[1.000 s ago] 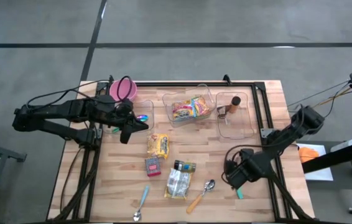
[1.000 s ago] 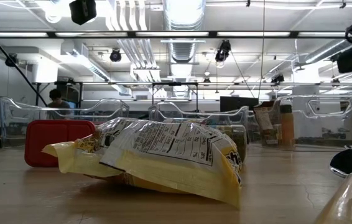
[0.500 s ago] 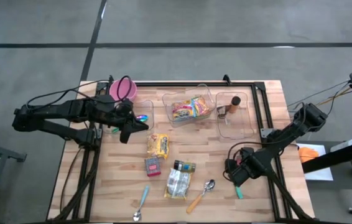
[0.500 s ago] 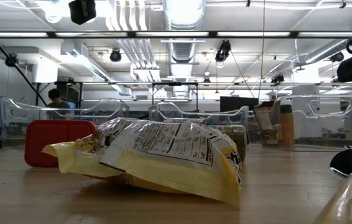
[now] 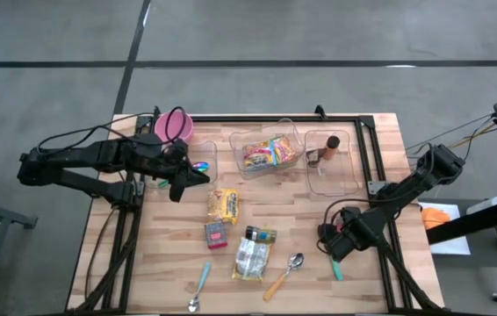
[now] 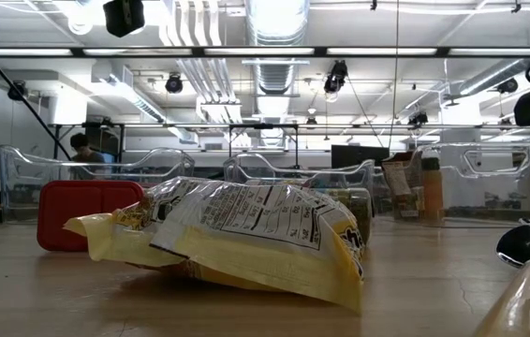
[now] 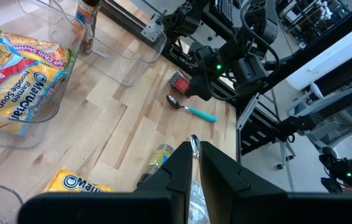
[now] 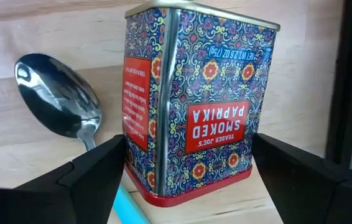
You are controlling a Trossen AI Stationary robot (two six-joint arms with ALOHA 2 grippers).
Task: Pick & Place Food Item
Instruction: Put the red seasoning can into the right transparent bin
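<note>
Evidently early yet: right gripper (image 8: 185, 180) spread around the paprika tin (image 8: 191, 99), not yet clamped or lifted; left gripper (image 7: 193, 163) pressed together, idle, with placing undone.

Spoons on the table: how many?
3. Blue-handled spoon near the front left edge, orange-handled spoon front centre, teal-handled spoon beside the paprika tin at the right gripper. Others may be hidden.
</note>
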